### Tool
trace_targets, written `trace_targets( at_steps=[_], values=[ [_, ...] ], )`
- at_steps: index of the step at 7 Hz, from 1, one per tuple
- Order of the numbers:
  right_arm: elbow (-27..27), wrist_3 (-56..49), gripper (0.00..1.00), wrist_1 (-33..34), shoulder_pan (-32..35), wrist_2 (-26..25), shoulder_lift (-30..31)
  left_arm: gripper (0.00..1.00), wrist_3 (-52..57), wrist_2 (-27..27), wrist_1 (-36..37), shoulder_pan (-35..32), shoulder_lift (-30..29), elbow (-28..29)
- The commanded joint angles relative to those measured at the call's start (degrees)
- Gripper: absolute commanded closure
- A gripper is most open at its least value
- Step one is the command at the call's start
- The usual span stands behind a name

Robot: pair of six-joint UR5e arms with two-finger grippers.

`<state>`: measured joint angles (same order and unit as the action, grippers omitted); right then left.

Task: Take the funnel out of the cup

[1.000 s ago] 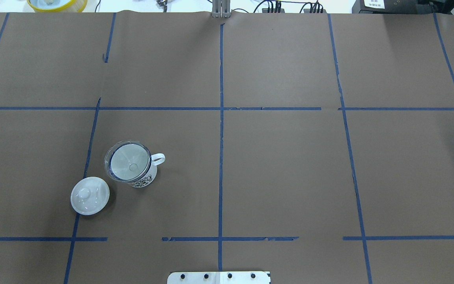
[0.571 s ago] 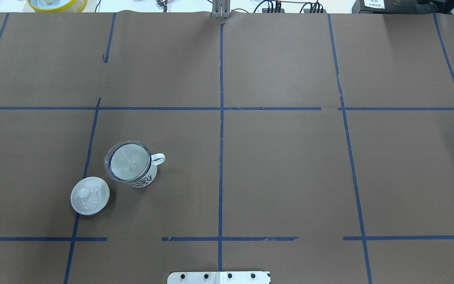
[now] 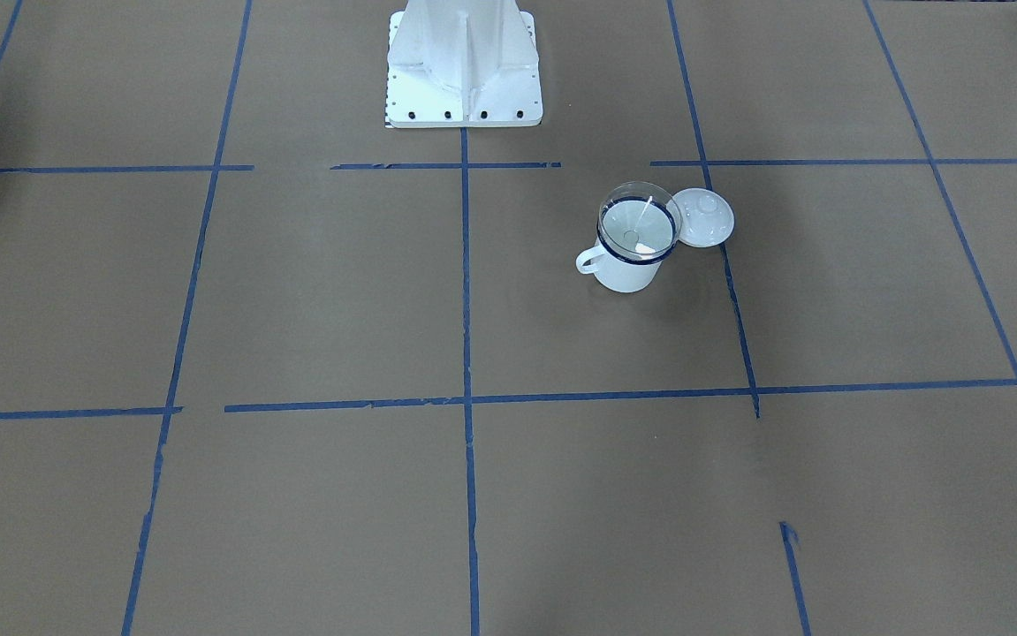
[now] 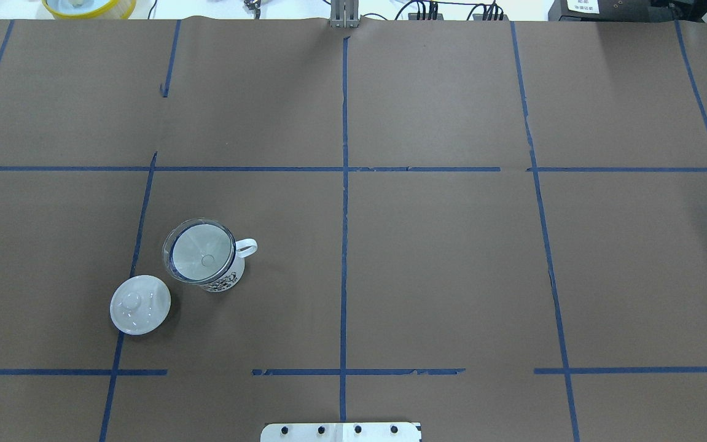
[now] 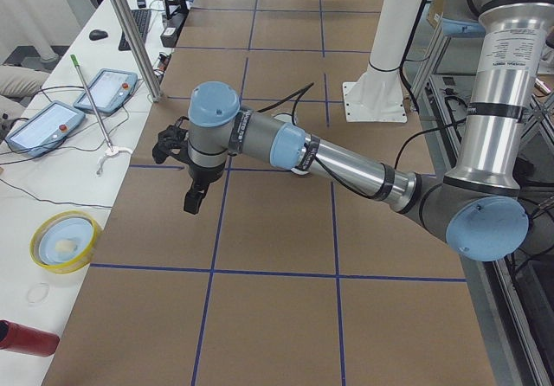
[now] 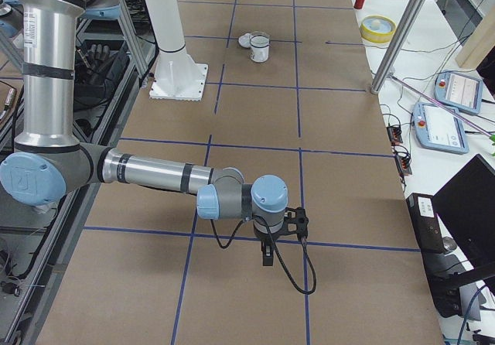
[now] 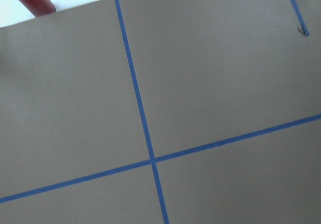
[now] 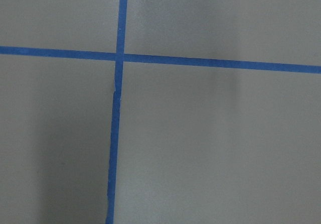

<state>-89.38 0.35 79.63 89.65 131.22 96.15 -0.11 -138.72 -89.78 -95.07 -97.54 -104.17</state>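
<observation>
Likely left-arm job. funnel (image 4: 196, 248) sits upright in cup (image 4: 223, 283), spout down, rim above cup's rim, in left half of table (image 4: 451, 264), near robot base. Lid (image 4: 140, 304) lies just beside cup.

left gripper (image 5: 192, 200) hangs over far-left table end, the nearer one. right gripper (image 6: 267, 254) hangs well apart at right end.

Opening of both grippers: cannot tell, side views only; nothing visibly held.

Cup not made out in left side view. Wrist views show only tape lines (image 8: 118, 133) on the table.

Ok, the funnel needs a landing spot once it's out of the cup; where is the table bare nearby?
Bare paper lies between the cup handle and the centre tape line, and in the square beyond the cup. Crowded only at the cup's near left, where the white lid sits close.
</observation>
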Motion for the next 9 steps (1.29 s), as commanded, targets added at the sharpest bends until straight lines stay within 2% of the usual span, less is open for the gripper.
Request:
trace_targets(
  at_steps=[1,2,4,5,6,7,8,9],
  values=[
    [0.0,0.0,0.0,0.0,0.0,0.0,0.0,0.0,-8.65,-6.89,-8.17,2.84,-0.2,-1.99],
    [0.0,0.0,0.0,0.0,0.0,0.0,0.0,0.0,-14.07,-6.48,-8.39,9.13,-0.28,-3.74],
    [0.0,0.0,0.0,0.0,0.0,0.0,0.0,0.0,-34.34,7.43,-8.04,23.54,-1.77,-10.76],
    [0.0,0.0,0.0,0.0,0.0,0.0,0.0,0.0,-42.87,11.07,-7.87,30.05,-4.12,-11.92],
    [0.0,0.0,0.0,0.0,0.0,0.0,0.0,0.0,-52.0,13.98,-4.47,37.34,-8.93,-11.76],
    [0.0,0.0,0.0,0.0,0.0,0.0,0.0,0.0,-57.75,16.88,2.26,42.54,-16.12,-11.24],
    [0.0,0.0,0.0,0.0,0.0,0.0,0.0,0.0,-62.94,18.73,6.07,47.38,-20.02,-11.06],
    [0.0,0.0,0.0,0.0,0.0,0.0,0.0,0.0,-68.56,22.06,6.2,52.3,-21.88,-9.23]
  ],
)
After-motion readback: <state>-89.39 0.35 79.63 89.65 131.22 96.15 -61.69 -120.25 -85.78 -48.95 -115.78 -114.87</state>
